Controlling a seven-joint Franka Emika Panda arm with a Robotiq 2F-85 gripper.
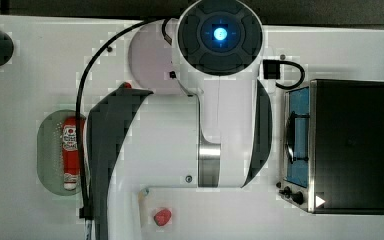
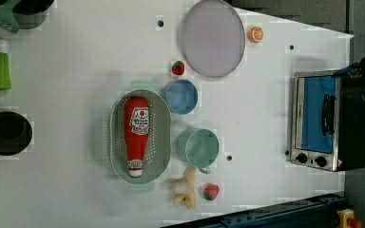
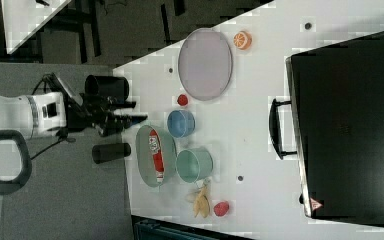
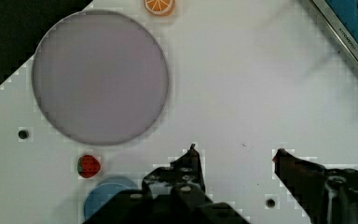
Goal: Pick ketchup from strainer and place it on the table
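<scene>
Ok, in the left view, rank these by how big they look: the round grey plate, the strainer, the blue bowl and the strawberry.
Largest to smallest as they look in the left view:
1. Strainer and grey plate: similar in size, too close to rank
2. Blue bowl
3. Strawberry

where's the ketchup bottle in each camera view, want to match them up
Top view: ketchup lies in the strainer at the top view's left, partly behind the arm.
Left view: ketchup in the strainer, centre-left.
Right view: ketchup in the strainer, centre-left.
Wrist view: not in it.
Shared landmark: the strainer around it.
</scene>
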